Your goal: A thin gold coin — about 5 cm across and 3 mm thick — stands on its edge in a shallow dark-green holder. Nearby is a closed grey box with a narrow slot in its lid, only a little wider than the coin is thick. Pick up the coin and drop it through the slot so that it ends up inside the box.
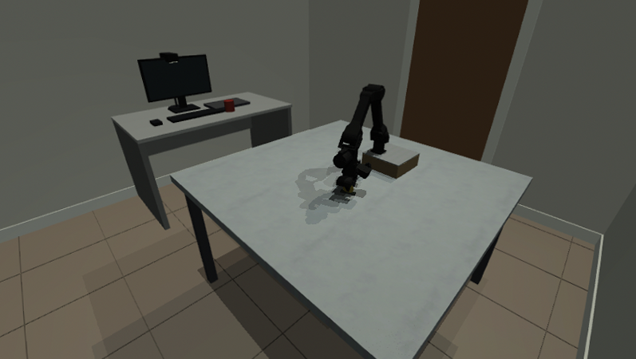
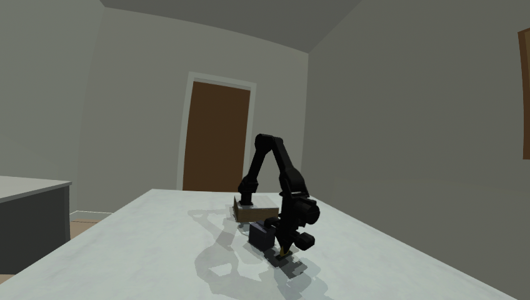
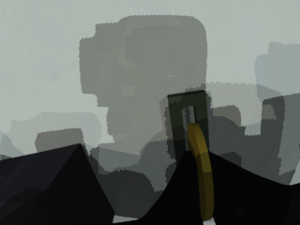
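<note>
Grey walls, a brown door (image 1: 464, 54) and a tiled floor surround the pale table (image 1: 409, 250), whose near corner runs out of the top view. Behind it stands a desk (image 1: 200, 120) with a monitor (image 1: 174, 77), keyboard and a small red cup (image 1: 228, 105), all small at this range. On the table, the black arm (image 2: 282, 174) rises from a brown-sided mount block (image 2: 256, 212) and folds steeply down, casting broken shadows that blur the surface around it. Its bulk covers most of the grey box (image 2: 262, 234), seen only as a dark block just behind the wrist in the exterior view and not made out from the top; the slot cannot be seen. The fingers are pressed narrow on the gold coin (image 3: 201, 172), which stands edge-on between them, its lower part seen against the dark finger bodies. Beyond the coin lies the dark-green holder (image 3: 187, 119), only its far end showing in the wrist view. Whether the coin's bottom edge touches the holder cannot be told. In the wide views the coin is a tiny yellow speck (image 2: 283, 252).
</note>
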`<state>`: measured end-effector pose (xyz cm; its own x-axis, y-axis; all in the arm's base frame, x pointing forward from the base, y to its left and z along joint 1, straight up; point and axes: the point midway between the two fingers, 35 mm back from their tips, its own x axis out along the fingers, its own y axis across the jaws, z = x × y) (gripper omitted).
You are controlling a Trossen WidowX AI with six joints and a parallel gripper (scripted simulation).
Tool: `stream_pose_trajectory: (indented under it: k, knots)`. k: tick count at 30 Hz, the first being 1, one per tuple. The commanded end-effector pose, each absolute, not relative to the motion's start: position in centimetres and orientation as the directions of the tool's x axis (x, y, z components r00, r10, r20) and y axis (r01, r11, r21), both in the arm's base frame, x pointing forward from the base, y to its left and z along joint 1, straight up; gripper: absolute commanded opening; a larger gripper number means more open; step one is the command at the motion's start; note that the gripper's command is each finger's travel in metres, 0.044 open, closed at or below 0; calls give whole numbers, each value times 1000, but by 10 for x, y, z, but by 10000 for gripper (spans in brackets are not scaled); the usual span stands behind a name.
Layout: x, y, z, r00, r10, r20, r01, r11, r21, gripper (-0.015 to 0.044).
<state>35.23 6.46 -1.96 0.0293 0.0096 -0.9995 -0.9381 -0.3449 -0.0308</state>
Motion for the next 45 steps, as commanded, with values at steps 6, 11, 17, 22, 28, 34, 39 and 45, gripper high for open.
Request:
stream_pose_trajectory:
  k: [6, 11, 17, 22, 28, 34, 39, 45]
  knots:
    - [354, 65, -5, 30, 7, -1000, -939, -341, -30, 0]
    - [355, 65, 8, 30, 7, -1000, -939, -341, -30, 0]
    - [355, 65, 23, 30, 7, -1000, -939, -341, -31, 0]
    - [355, 64, 36, 30, 7, -1000, -939, -341, -31, 0]
    - [354, 64, 51, 30, 7, -1000, -939, -341, -31, 0]
    - [352, 64, 66, 30, 7, -1000, -939, -341, -31, 0]
    - [350, 63, 75, 30, 7, -1000, -939, -341, -31, 0]
    - [351, 64, 75, 30, 7, -1000, -981, -191, -31, 0]
